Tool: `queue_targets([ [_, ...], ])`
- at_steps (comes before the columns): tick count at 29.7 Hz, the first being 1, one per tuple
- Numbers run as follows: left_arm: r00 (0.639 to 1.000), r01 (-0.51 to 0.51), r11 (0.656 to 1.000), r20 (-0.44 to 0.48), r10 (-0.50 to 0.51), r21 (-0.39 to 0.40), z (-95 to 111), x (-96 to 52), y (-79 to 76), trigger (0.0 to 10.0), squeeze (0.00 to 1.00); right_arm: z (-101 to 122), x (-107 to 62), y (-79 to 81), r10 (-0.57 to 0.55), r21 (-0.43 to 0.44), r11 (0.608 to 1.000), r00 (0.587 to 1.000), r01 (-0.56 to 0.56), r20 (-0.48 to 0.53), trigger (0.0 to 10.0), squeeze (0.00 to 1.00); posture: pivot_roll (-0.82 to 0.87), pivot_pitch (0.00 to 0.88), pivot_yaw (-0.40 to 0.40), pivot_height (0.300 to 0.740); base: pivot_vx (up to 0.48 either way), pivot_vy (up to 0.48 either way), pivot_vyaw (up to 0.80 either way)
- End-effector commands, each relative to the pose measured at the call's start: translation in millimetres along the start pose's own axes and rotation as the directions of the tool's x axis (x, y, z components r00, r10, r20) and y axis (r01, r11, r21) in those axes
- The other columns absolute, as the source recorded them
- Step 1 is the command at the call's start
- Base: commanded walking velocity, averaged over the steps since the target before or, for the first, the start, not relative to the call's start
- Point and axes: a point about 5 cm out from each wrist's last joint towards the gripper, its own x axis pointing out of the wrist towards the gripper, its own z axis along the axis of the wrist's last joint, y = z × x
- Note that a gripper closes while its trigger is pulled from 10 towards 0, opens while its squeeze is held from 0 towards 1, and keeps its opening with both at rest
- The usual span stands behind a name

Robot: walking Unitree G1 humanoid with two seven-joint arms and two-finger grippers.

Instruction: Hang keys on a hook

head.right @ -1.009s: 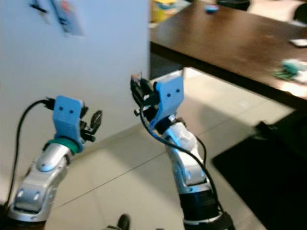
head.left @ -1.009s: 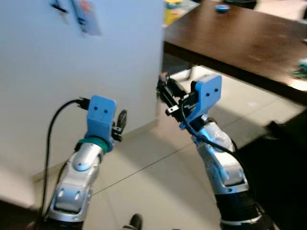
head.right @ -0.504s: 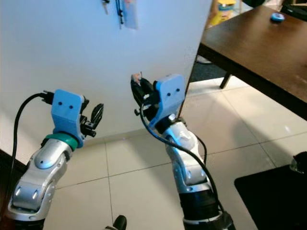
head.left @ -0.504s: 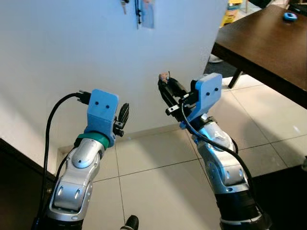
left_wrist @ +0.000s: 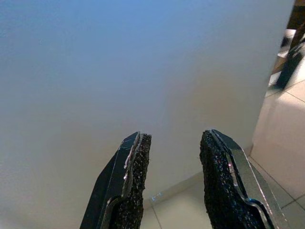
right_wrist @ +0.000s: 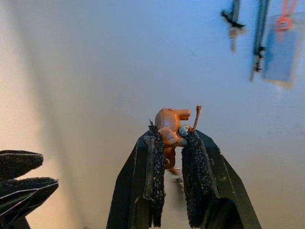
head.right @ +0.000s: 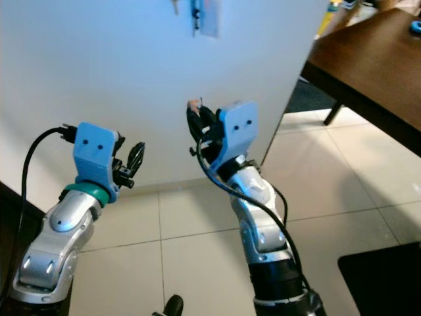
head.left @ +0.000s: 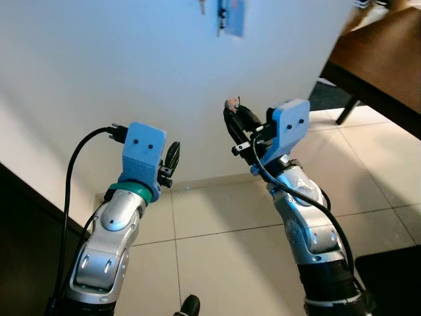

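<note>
We see the keys (right_wrist: 172, 130) as a small orange-brown figure-shaped fob with a thin stalk beside it, pinched between the jaws of the right gripper (right_wrist: 172, 143), which are closed on it. The fob sticks out just past the black fingertips (right_wrist: 156, 143); any key blades beneath are hidden between the pads. In the head views we find the same gripper (head.left: 233, 118) raised in front of the white wall (head.left: 99, 66), the fob a small pinkish spot at its tip.

High on that wall, above and a little to the robot's left of the held keys, hang several things (right_wrist: 259, 43): a small key on a dark loop (right_wrist: 232, 26), a long thin dark strip, and a pale blue tag with an orange clip (right_wrist: 281, 43). We cannot make out the hook itself.

The left gripper (left_wrist: 174, 148) is held up at a lower height, its jaws apart and holding nothing, facing the bare wall; in the head view it sits (head.left: 172, 158) well apart from the right one. Below lies a tiled floor (head.left: 217, 243), and a dark wooden worktop (head.right: 368, 59) stands off to the robot's right.
</note>
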Motion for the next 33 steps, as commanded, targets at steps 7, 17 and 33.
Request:
queue_targets([
  [7, 1.000, -0.008, 1.000, -0.022, 0.008, 0.011, -5.5, -1.6, 0.7, 10.0, 0.00, -2.2, 0.9, 1.0, 0.005, -0.012, 1.000, 1.000, -0.005, -0.008, 10.0, 0.00, -0.04, 0.091, 0.085, 0.740, 0.000, 0.000, 0.74],
  [17, 1.000, -0.009, 1.000, -0.016, 0.009, 0.011, -4.2, -0.8, 0.0, 10.0, 0.00, -2.1, 0.1, 0.5, 0.001, 0.014, 1.000, 1.000, -0.001, -0.003, 10.0, 0.00, -0.04, 0.097, 0.085, 0.740, 0.000, 0.000, 0.52],
  [33, 1.000, 0.003, 1.000, -0.003, -0.003, 0.002, -2.6, -1.6, -1.2, 10.0, 0.00, -6.9, -2.3, -2.8, -0.030, 0.055, 0.998, 0.999, 0.030, -0.016, 10.0, 0.00, -0.03, 0.100, 0.087, 0.740, 0.000, 0.000, -0.31],
])
